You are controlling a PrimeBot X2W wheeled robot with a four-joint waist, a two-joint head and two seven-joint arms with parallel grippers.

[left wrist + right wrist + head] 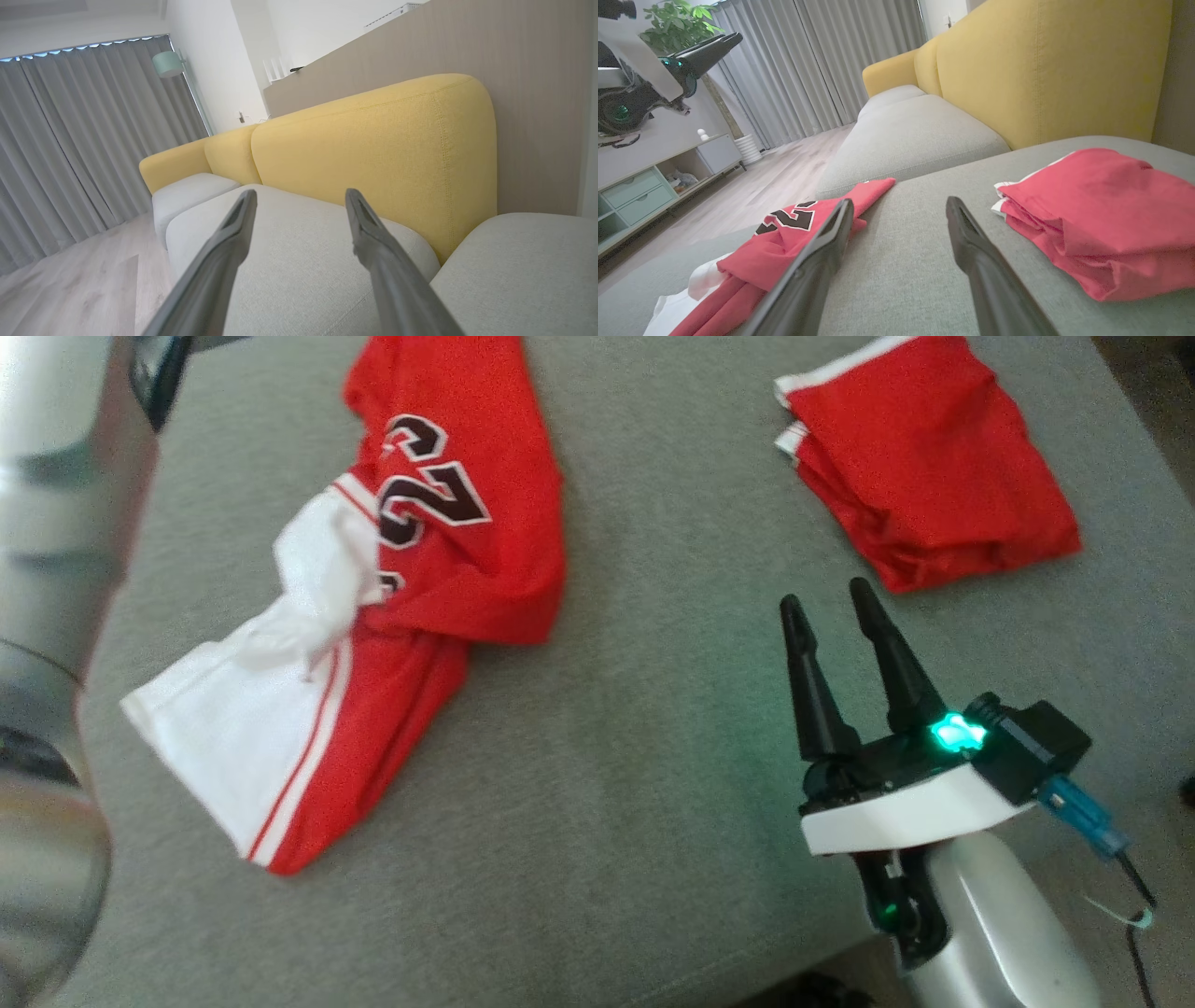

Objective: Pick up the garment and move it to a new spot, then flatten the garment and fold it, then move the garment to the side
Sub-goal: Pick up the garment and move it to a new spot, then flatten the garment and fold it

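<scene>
crumpled red-and-white jersey (439,551) at ten o'clock on a nubby grey sofa seat (607,756), right hand (831,597) and left hand (301,198) spread wide and empty, yellow backrest (373,149) seen from the wrists.

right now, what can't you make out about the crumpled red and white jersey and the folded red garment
Crumpled red and white jersey: head view's top edge cuts its upper end; folds hide part of its number.
Same jersey, right wrist view: the right gripper's finger covers its near part.
Folded red garment: head view's top edge cuts one corner; inner layers hidden.
</scene>
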